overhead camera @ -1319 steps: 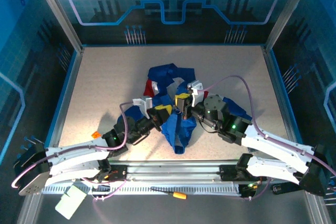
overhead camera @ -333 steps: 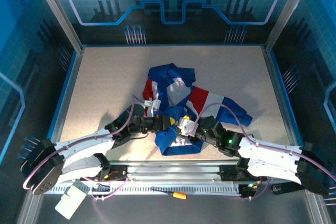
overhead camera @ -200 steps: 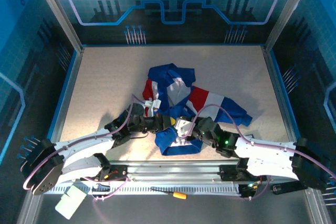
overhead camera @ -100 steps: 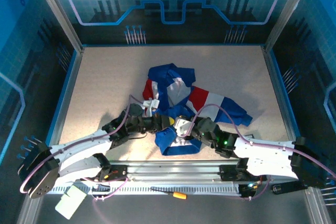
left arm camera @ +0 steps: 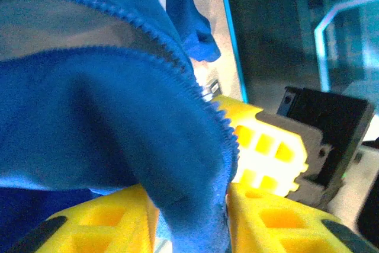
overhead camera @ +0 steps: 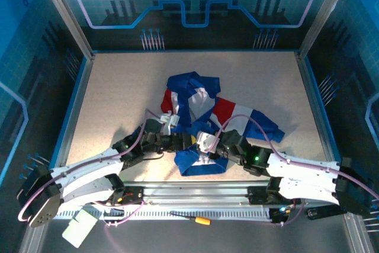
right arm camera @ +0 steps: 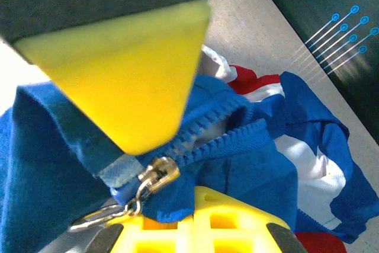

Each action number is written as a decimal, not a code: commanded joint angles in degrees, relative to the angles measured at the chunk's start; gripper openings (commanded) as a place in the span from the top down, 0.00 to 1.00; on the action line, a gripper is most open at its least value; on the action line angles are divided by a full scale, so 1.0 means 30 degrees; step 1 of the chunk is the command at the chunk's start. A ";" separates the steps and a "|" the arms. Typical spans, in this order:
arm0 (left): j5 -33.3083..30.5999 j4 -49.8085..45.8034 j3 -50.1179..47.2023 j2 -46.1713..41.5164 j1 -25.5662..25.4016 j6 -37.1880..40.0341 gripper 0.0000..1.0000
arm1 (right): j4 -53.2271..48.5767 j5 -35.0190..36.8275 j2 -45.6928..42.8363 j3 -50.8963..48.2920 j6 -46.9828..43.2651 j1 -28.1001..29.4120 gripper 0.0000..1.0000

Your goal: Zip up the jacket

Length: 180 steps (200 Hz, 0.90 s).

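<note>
**Speckled table, blue booth: two arms settle on a jacket's open zip**

Speckled beige table (overhead camera: 118, 87) inside a blue-lit booth, where the small blue jacket (overhead camera: 204, 108) lies at the middle. Its red and white bands spread toward the right and its white lining (overhead camera: 202, 95) shows through the open front. Some seconds earlier the garment was bunched up and hoisted between the two arms. It has since been laid down and opened out, and over the last second or so both arms have crept lower and closer together at the near hem.

The left pincer (overhead camera: 188, 140) and the right pincer (overhead camera: 200, 144) now sit almost touching there. Seen from the left wrist, the left pincer (left arm camera: 189, 205) is opening around a fold of blue cloth edged with zip teeth (left arm camera: 177, 68). Seen from the right wrist, the right pincer (right arm camera: 160, 164) is closed on the hem just beside the metal slider (right arm camera: 155, 176), whose pull tab hangs down to the left. The two rows of teeth part directly above it.

The shift suggests the laying-out is over and the foot of the zip has been found and pinned. The zip itself looks barely started, so nearly the whole run up the front is left to do. One pincer will likely have to take the tab while the other keeps the hem taut.
</note>
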 commanded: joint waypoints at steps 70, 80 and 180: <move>0.0994 -0.7276 0.4578 -0.2645 0.1015 1.0739 0.39 | -0.4472 -0.5340 -0.0553 0.2044 0.2145 -0.1925 1.00; 0.0665 -0.7918 0.4828 -0.3310 0.1014 1.2636 0.39 | -0.4604 -0.5800 -0.0384 0.2215 0.2285 -0.2048 1.00; -0.6803 -0.6058 0.4387 -0.3546 -0.4599 3.1104 0.51 | -0.6995 -0.8985 -0.0109 0.4100 0.3553 -0.3531 1.00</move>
